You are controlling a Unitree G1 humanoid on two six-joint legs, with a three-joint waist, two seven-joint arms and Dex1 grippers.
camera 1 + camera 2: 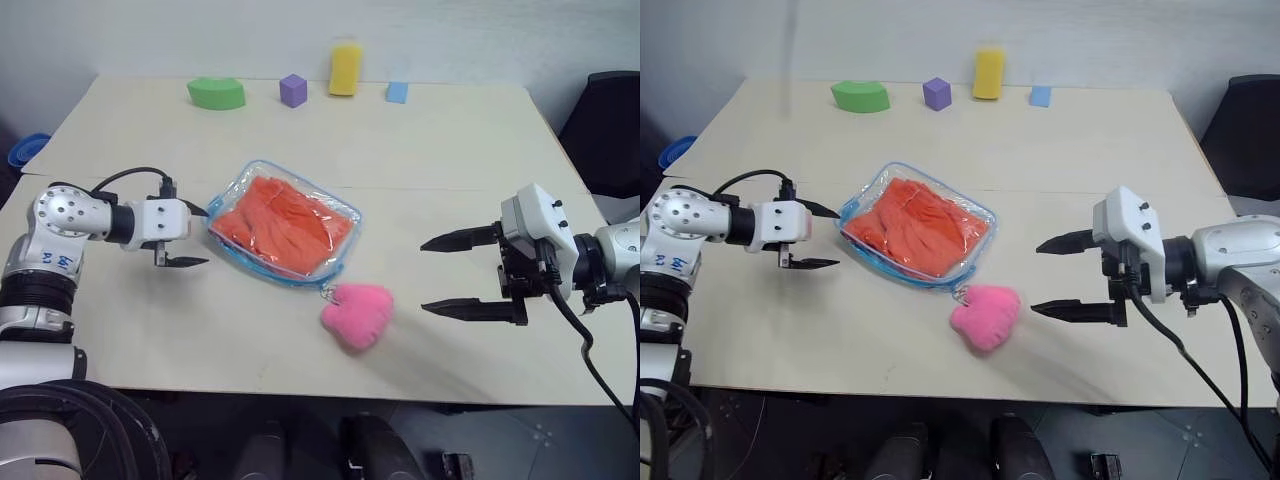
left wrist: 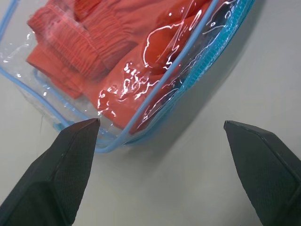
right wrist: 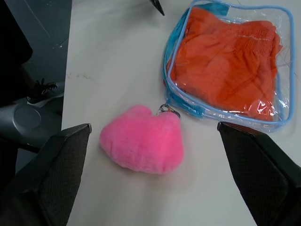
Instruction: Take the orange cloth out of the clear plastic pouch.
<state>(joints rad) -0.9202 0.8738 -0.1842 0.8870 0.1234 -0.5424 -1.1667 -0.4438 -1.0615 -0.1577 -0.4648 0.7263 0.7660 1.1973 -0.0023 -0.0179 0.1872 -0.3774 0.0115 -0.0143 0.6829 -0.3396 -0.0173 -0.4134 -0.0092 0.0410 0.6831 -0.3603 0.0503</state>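
Still folded inside the clear plastic pouch [image 1: 285, 222], the orange cloth [image 1: 283, 224] lies near the middle of the pale desk [image 1: 430, 160], pressed against the see-through wall and ringed by light-blue trim. At the pouch's near corner a short chain leads to a pink plush charm [image 1: 356, 314], which rests on the desk just beside the pouch, toward the front edge.

On the robot's left, the left tool [image 1: 188, 236] hovers just beside the pouch's left end with its 2 black fingers spread apart and empty, one fingertip [image 2: 84, 134] close to the blue trim; whether it touches cannot be told. On the right, the right tool [image 1: 432, 275] hangs well apart from the pouch, pointing toward the charm, its 2 fingers wide open and holding nothing.

Along the desk's far edge stand 4 foam blocks: a green curved block [image 1: 216, 93], a purple cube [image 1: 293, 90], a tall yellow block [image 1: 345, 69] and a small blue block [image 1: 397, 92].
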